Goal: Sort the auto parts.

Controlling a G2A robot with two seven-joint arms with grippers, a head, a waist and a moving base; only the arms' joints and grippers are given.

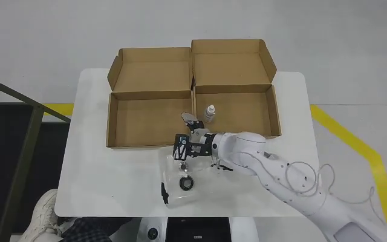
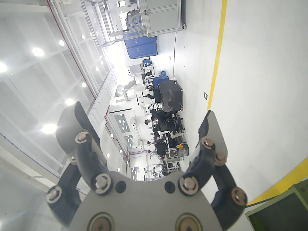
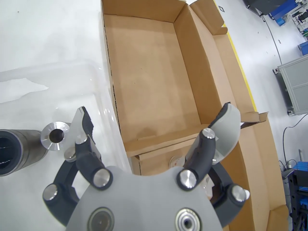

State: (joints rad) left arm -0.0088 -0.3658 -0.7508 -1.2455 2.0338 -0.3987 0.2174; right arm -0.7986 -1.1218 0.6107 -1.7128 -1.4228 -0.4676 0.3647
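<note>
Two open cardboard boxes stand side by side at the back of the white table: the left box [image 1: 145, 121] [image 3: 154, 73] bare inside, the right box [image 1: 242, 112] holding a small white bottle [image 1: 209, 112] [image 3: 176, 162]. My right gripper [image 1: 192, 121] [image 3: 156, 110] hangs open over the left box's near right corner, beside the bottle, with nothing between its fingers. A shiny metal bushing [image 3: 53, 135] and a dark cylinder [image 3: 16, 149] lie on a clear plastic tray just outside one finger. My left gripper [image 2: 143, 110] is open, holds nothing and faces the room.
The clear plastic tray [image 1: 172, 166] sits at the table's front middle with a black ring [image 1: 187, 183] and a small black part [image 1: 164, 193] in it. Both box lids [image 1: 154, 69] stand folded back. Bare tabletop [image 1: 91, 157] lies to either side.
</note>
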